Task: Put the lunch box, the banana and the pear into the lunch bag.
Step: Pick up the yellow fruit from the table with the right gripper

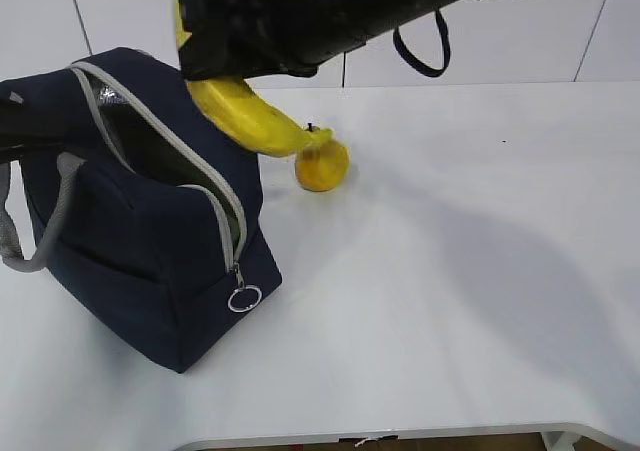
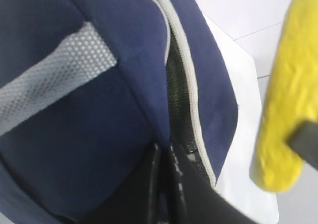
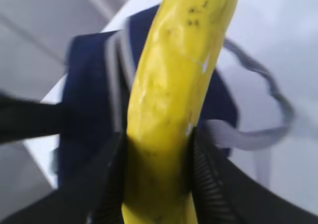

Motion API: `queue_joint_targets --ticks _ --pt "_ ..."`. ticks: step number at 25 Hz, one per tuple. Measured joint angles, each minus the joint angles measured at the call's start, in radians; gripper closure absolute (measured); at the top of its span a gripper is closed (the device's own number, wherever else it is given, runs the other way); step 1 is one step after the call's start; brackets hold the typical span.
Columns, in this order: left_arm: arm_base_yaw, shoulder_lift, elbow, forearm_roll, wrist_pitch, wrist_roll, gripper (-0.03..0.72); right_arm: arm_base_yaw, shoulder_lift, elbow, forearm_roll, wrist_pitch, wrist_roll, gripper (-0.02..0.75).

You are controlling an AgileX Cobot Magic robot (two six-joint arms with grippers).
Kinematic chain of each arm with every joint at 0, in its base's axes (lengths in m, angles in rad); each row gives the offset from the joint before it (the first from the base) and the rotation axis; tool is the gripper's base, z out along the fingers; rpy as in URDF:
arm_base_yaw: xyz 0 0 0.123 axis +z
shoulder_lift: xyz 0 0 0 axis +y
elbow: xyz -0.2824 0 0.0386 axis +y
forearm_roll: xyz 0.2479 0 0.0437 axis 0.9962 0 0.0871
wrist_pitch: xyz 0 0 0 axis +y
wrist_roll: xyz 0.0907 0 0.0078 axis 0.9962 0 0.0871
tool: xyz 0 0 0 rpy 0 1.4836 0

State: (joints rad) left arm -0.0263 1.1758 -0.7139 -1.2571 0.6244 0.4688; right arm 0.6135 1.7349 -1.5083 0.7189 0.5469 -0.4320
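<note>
The large navy fabric lunch bag (image 1: 150, 241) stood at the frame's left, zipper open; the right gripper (image 3: 158, 179), jaws clamped on the curved yellow banana (image 1: 250, 116), held it beside the bag's opening; the left gripper (image 2: 166, 184), jaws together, pinched the bag's edge; the small yellow-orange pear (image 1: 322, 165) lay on the white table (image 1: 470, 271), centre frame.
</note>
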Motion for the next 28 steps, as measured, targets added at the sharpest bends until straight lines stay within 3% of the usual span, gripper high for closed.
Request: queue_joint_targets --ticks 2,6,16,28 --pt "0.000 0.000 0.000 0.000 0.000 0.002 0.704 0.000 0.000 -0.015 0.103 0.052 -0.151 0.421" --pt "0.000 0.000 0.000 0.000 0.002 0.002 0.704 0.000 0.017 -0.095 0.157 0.137 -0.268 0.421" --pt "0.000 0.000 0.000 0.000 0.002 0.009 0.704 0.000 0.203 -0.324 0.153 0.420 -0.302 0.421" --pt "0.000 0.000 0.000 -0.002 0.002 0.014 0.704 0.000 0.283 -0.349 0.074 0.413 -0.265 0.421"
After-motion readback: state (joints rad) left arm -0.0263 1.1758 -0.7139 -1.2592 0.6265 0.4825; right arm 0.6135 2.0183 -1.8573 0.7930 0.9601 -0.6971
